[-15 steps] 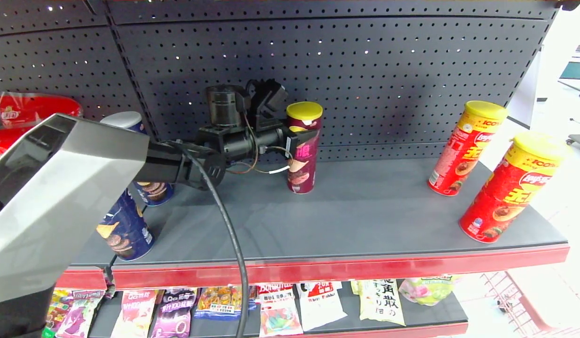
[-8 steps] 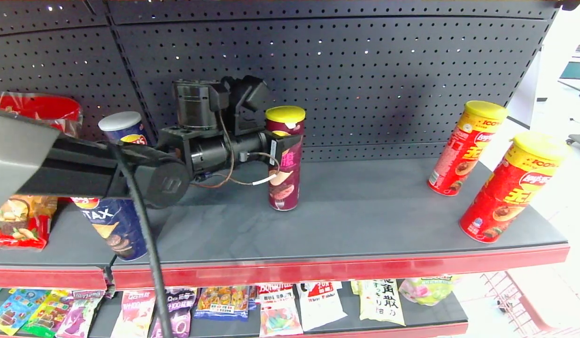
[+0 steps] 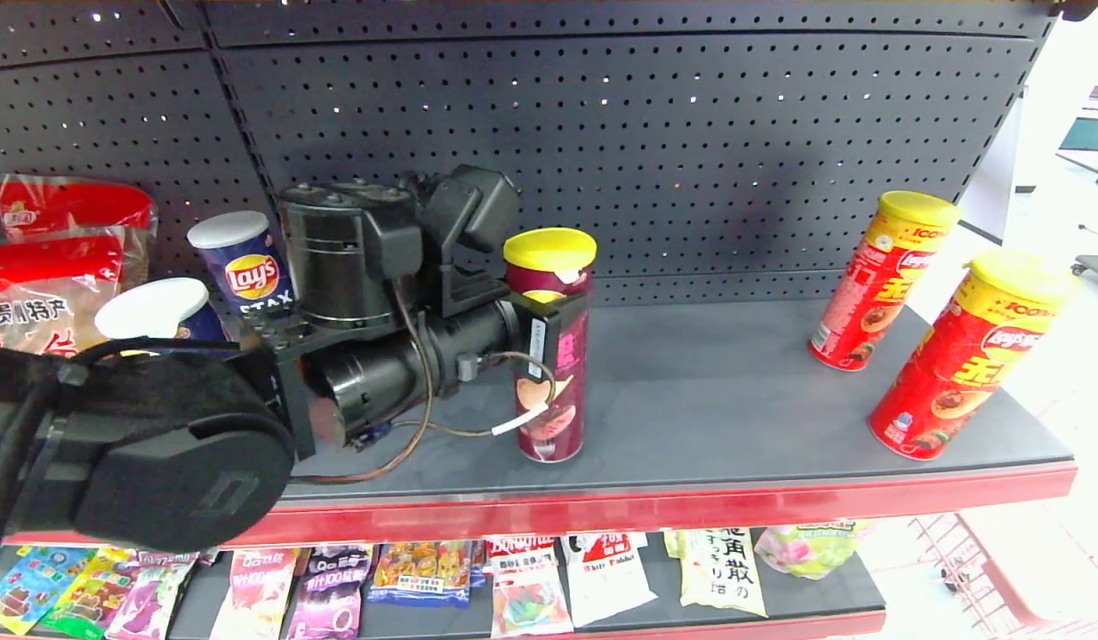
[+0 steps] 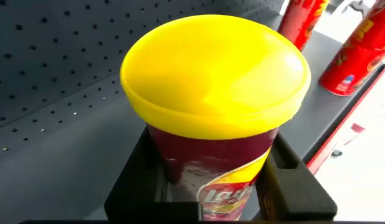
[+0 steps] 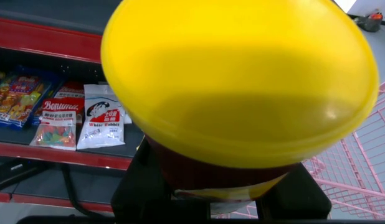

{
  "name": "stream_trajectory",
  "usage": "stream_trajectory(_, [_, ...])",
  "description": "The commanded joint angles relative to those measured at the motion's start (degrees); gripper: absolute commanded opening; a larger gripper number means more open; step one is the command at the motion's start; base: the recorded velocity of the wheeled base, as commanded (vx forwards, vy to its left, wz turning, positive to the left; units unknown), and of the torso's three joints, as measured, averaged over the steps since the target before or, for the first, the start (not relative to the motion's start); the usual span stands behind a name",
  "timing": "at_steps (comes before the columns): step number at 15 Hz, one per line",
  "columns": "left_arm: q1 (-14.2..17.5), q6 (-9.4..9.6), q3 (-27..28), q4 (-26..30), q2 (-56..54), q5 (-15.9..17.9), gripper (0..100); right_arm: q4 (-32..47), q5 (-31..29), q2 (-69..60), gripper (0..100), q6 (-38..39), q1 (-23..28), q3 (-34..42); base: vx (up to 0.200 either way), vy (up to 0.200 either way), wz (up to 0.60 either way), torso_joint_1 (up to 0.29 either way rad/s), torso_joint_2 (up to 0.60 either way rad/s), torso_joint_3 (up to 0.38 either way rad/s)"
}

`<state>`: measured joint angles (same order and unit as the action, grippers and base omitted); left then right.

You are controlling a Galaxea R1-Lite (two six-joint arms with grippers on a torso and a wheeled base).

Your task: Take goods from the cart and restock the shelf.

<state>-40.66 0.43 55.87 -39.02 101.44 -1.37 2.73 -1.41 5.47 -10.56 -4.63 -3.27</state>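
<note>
The left gripper (image 3: pixel 556 336) was clamped on a maroon can (image 3: pixel 553 418) with a yellow lid, its black fingers (image 3: pixel 538 342) pressed against the can's upper half. The can stood upright at the near edge of the grey shelf (image 3: pixel 709 400), left of the middle; whether its base touched the board could not be told. In the left wrist view the same can (image 4: pixel 214 68) sat tight between the gripper's (image 4: pixel 211 186) two pads.

The right gripper (image 5: pixel 217 193) was closed on a second can (image 5: pixel 236 74), also yellow-lidded, held in front of the lower shelf's snack packets (image 5: pixel 99 121), with the pink wire cart (image 5: pixel 367 177) beside it.

Two red cans (image 3: pixel 877 284) stood at the right end of the shelf. Blue cans (image 3: pixel 242 267) with white lids stood at the left, with red bags (image 3: pixel 51 258) beyond them.
</note>
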Motion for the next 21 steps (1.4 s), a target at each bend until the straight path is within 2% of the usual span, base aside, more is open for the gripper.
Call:
stream_trajectory(1, [-0.9,0.19,-2.3,-1.2,-0.9,-1.7,0,0.0,0.0,0.0,0,0.0,0.0,0.0,0.0,0.0,0.0,0.0,0.0,0.0])
stream_trajectory(3, [-3.3,-0.16,-3.6,-1.4,-0.7,-6.1,0,0.0,0.0,0.0,0,0.0,0.0,-0.2,0.0,0.0,0.0,0.0,0.0,0.0])
stream_trajectory(6, [-3.5,-0.16,-4.1,-2.6,0.3,-6.7,0,0.0,0.0,0.0,0,0.0,0.0,-0.1,0.0,0.0,0.0,0.0,0.0,0.0])
stream_trajectory(9, [-3.5,0.1,-4.0,-8.5,3.9,-10.0,0,0.0,-0.1,0.0,0,0.0,0.0,-0.1,0.0,0.0,0.0,0.0,0.0,0.0])
stream_trajectory(13, [-5.1,-0.08,-3.9,-9.8,4.8,-10.9,0,0.0,-0.1,0.0,0,0.0,0.0,-0.1,0.0,0.0,0.0,0.0,0.0,0.0])
stream_trajectory(17, [-5.8,-0.16,-4.6,-9.9,4.6,-13.2,0,0.0,-0.1,0.0,0,0.1,0.0,0.0,0.0,0.0,0.0,0.0,0.0,0.0])
stream_trajectory(21, [-6.7,-0.34,-4.9,-9.9,4.4,-13.3,0,0.0,-0.1,0.0,0,0.1,0.0,0.0,0.0,0.0,0.0,0.0,0.0,0.0])
